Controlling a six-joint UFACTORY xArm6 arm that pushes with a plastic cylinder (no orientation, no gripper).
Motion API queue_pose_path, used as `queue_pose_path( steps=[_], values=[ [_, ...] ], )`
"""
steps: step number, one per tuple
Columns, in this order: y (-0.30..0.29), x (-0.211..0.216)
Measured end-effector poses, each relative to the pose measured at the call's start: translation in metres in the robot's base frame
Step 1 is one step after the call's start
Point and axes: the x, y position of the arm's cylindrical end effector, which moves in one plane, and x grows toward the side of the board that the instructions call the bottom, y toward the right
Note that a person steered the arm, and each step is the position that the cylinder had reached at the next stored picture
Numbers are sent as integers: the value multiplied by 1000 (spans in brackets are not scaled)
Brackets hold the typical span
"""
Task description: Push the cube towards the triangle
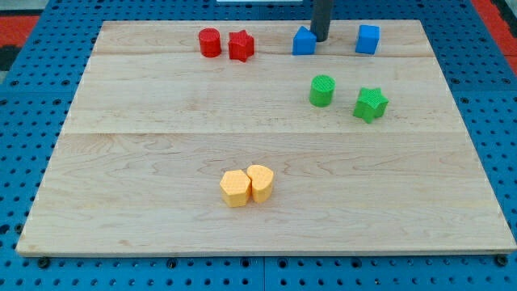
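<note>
A blue cube [367,39] sits near the view's top right on the wooden board [161,162]. A blue triangle block [304,41] sits to its left, about 80 pixels away. My tip [321,39] is at the lower end of the dark rod, right beside the triangle's right edge and between the two blue blocks. I cannot tell whether it touches the triangle. It stands apart from the cube.
A red cylinder [210,42] and red star [241,46] sit at the view's top, left of the triangle. A green cylinder [321,90] and green star [370,104] lie below the blue blocks. Two yellow blocks [246,186] touch near the view's bottom middle.
</note>
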Motion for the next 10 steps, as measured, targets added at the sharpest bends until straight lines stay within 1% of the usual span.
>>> queue_pose_path(
  steps=[1, 2, 3, 4, 6, 7, 8, 10],
  values=[
    [-19, 5],
    [16, 5],
    [118, -19],
    [189, -22],
    [193, 32],
    [167, 34],
    [103, 32],
    [93, 37]
  ],
)
